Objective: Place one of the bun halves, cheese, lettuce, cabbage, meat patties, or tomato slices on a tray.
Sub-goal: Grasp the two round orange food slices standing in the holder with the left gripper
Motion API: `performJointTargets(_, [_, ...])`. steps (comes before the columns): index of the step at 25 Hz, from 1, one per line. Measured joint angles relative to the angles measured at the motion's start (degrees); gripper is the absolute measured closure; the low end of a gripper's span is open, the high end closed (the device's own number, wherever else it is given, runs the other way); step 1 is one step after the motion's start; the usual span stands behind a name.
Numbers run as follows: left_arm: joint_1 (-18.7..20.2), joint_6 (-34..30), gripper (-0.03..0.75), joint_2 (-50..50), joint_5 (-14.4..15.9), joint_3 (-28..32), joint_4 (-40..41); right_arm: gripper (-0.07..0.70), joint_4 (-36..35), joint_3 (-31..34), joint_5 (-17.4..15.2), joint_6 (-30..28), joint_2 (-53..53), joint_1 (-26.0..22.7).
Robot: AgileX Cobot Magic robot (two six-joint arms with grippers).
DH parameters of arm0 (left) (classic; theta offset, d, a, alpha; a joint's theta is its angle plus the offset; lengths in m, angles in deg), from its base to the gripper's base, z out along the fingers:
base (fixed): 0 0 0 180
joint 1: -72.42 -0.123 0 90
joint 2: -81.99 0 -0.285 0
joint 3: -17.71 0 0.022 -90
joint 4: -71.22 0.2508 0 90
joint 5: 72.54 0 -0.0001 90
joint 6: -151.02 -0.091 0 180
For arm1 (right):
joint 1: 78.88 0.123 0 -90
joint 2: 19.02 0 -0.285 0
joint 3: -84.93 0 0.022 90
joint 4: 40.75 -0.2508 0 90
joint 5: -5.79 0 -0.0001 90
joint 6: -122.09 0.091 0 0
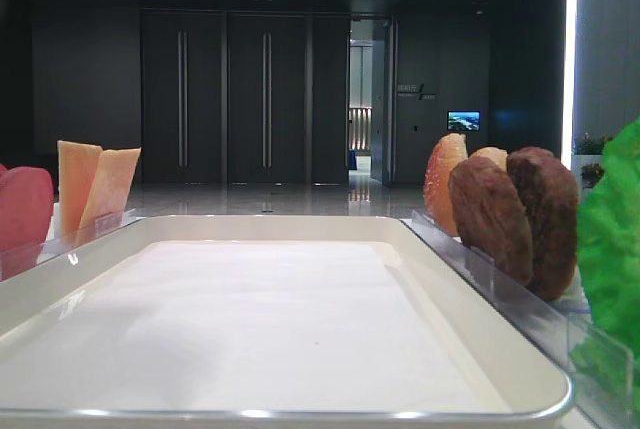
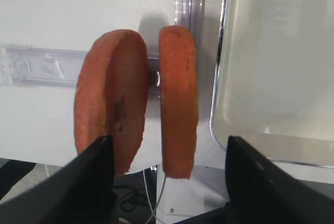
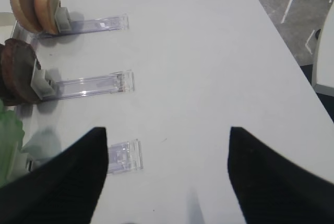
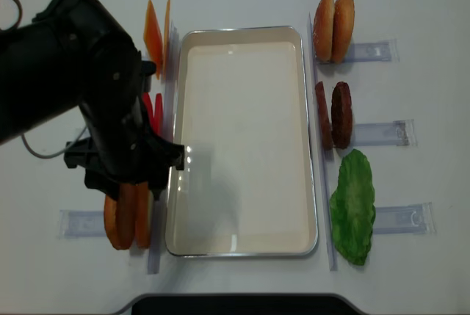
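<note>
The tray in the middle of the overhead view holds nothing yet, its cream-coloured bottom bare, so no placement has been made.

The left gripper is spread, its dark fingers showing at the bottom of the wrist view on either side of two bun halves that stand on edge in a clear rack. Neither finger appears pressed against the bread, so nothing is gripped; I judge the pick is just being lined up. In the overhead view these buns sit at lower left, just beside the tray's left rim.

The right gripper is also spread, above bare bench, holding nothing.

Cheese, tomato slices, meat patties and lettuce stand untouched in their racks. Gripping, lifting and setting a piece down all remain.
</note>
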Motion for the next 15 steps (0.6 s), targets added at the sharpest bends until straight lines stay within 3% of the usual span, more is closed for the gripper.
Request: performJointTargets(15, [0.00, -0.82, 0.209, 6.29, -1.76, 0.00, 0.61, 0.166, 0.00, 0.00, 0.00, 0.00, 0.00, 0.00])
